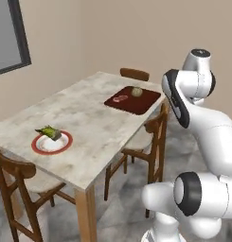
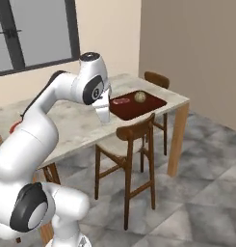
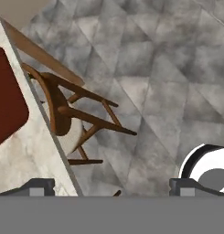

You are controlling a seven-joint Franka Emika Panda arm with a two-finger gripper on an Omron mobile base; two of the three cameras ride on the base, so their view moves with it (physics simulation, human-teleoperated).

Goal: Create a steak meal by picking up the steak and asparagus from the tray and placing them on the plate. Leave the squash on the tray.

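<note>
The dark red-brown tray (image 1: 136, 105) lies at the far end of the table, with the steak (image 1: 120, 98) and the round squash (image 1: 137, 91) on it. Both also show in the right base view, the steak (image 2: 122, 101) left of the squash (image 2: 140, 97) on the tray (image 2: 143, 108). The asparagus (image 1: 49, 132) rests on the red-rimmed plate (image 1: 63, 146) near the table's front left. My gripper (image 3: 112, 187) is open with nothing between its fingertips. It hangs over the table's edge beside a corner of the tray (image 3: 8, 98).
A wooden chair (image 3: 63, 109) stands tucked against the table edge right under the hand, also seen as the chair (image 2: 131, 140) in front of the tray. Another chair (image 1: 134, 73) stands at the far end. Grey tiled floor (image 3: 154, 68) lies beyond.
</note>
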